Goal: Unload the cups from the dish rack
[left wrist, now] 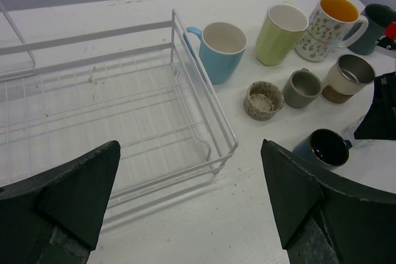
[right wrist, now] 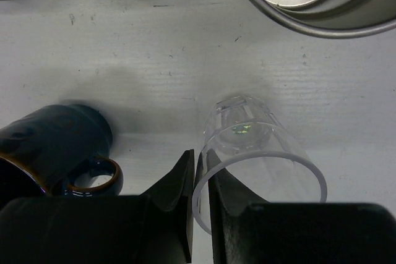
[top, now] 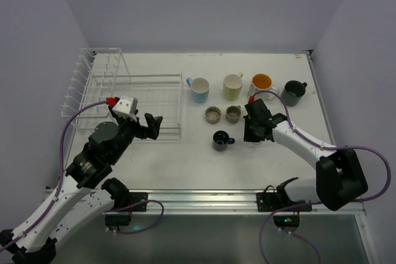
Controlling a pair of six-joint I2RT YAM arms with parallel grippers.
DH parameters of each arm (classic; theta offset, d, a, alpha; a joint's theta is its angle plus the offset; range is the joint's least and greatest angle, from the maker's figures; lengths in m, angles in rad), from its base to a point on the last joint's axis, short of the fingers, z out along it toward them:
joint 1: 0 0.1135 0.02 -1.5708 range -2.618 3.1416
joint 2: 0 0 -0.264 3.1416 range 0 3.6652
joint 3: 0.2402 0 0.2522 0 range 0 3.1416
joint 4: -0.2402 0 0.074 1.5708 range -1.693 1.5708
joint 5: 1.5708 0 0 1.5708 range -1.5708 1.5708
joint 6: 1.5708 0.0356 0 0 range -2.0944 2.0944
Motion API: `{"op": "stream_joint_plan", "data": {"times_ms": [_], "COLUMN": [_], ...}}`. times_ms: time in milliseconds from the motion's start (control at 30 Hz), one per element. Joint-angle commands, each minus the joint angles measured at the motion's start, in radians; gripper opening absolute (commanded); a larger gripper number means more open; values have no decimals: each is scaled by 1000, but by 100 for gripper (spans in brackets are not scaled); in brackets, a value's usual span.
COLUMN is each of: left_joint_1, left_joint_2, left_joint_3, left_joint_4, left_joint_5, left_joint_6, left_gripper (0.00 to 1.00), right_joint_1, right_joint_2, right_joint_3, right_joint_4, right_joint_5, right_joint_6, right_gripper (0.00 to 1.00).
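Jaws of the right gripper clamp the clear cup — left gripper spread wide.

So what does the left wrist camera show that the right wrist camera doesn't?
Only the left wrist view shows the dish rack, with no cup in the part in view, the light blue cup, the yellow-green cup and the open left end effector. Only the right wrist view plainly shows a clear cup, its rim pinched by the shut right end effector. Both show the navy mug, the small grey cup and the metal-lined cup on the table.
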State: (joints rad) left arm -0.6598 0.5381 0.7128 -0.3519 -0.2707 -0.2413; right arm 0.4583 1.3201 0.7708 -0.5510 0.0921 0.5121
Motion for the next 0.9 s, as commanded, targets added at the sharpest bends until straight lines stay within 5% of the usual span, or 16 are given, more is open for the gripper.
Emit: {"op": "stream_joint_plan", "data": {"times_ms": [0,100,233,500,567,667,700,867], "left_joint_1": [2,3,9,20,19,20,20,20], "left_joint_2": [11,10,7,5,5,3,0,-39], "left_joint_3": [-7,-7,-7,-7,-7,-4,-3,20], "left_joint_4": [48,48,50,48,51,54,56,48], "left_joint_5": [18,16,16,11,-2,-44,-53,-68], "left_joint_6": [33,34,33,30,30,28,27,17], "left_gripper": [100,100,100,100,100,100,100,100], "right_joint_1": [-3,-1,0,-1,0,6,6,6], "right_joint_2": [31,36,1,-157,-244,-428,-487,-864], "right_joint_3": [36,32,36,39,36,9,-2,-41], "right_joint_4": [45,56,53,48,51,104,123,165], "right_joint_5": [0,3,3,-31,-35,-37,-37,42], "right_joint_6": [-17,-18,-21,-18,-20,-26,-27,-27], "right_gripper": [0,11,41,55,60,82,99,99]}}
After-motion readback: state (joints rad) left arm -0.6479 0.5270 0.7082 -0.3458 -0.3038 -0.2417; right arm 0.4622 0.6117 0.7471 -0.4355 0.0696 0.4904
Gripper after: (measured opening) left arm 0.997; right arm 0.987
